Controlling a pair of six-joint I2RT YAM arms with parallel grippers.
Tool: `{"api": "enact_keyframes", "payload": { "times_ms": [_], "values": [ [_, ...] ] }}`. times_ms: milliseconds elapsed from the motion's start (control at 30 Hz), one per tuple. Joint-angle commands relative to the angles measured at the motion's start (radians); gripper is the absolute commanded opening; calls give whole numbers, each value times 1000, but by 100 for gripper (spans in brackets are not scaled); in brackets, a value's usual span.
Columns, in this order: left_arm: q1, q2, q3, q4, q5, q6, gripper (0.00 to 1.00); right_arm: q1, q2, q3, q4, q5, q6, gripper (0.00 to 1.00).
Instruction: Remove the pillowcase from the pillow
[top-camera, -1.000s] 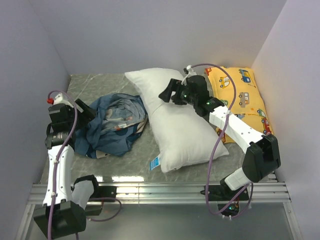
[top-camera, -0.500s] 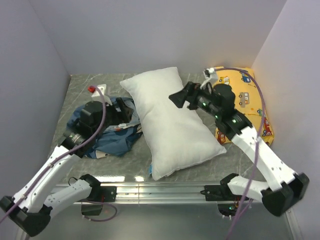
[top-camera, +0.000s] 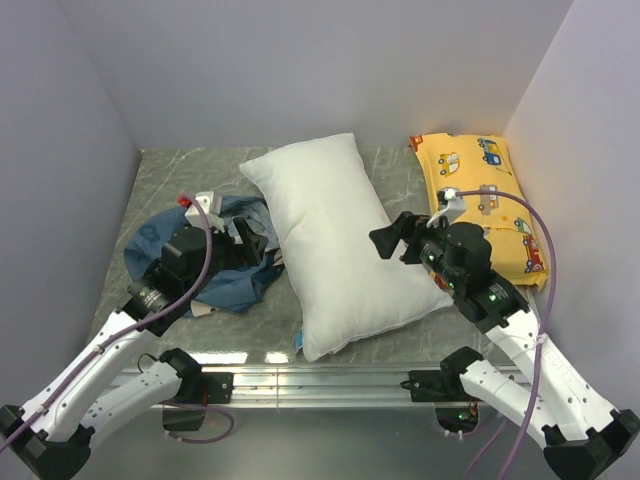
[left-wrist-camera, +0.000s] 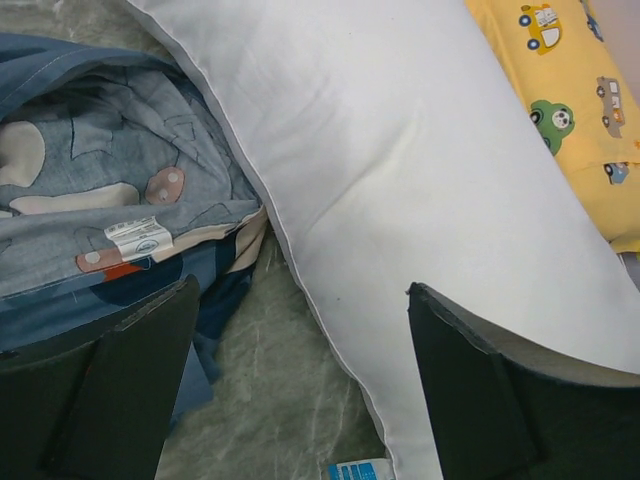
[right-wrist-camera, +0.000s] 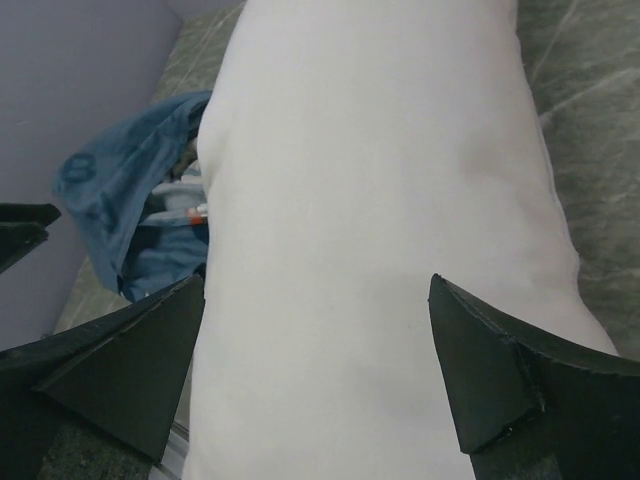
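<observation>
The pillowcase (top-camera: 148, 242) lies in a heap on the left, just beside the pillow (top-camera: 330, 220). The pillow is bare and white in the middle. The job looks done. The left gripper (left-wrist-camera: 302, 285) hangs over the edge of the heap, fingers spread wide, holding nothing. The right gripper (right-wrist-camera: 317, 280) hangs over the pillow, fingers spread wide too. To finish well, both should lift straight up with fingers wide, so no cloth snags.
</observation>
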Motion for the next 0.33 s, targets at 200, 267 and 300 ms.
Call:
{"api": "enact_keyframes", "payload": {
  "times_ms": [200, 267, 300],
  "values": [
    [-5, -43, -29, 108, 43, 10, 90, -1, -18, -15, 14, 68, -32, 100],
    [-5, -52, -27, 119, 47, 13, 91, -2, -16, -12, 14, 69, -36, 100],
    [-5, -55, -26, 128, 43, 10, 91, -1, -15, -9, 12, 69, -36, 100]
  ]
}}
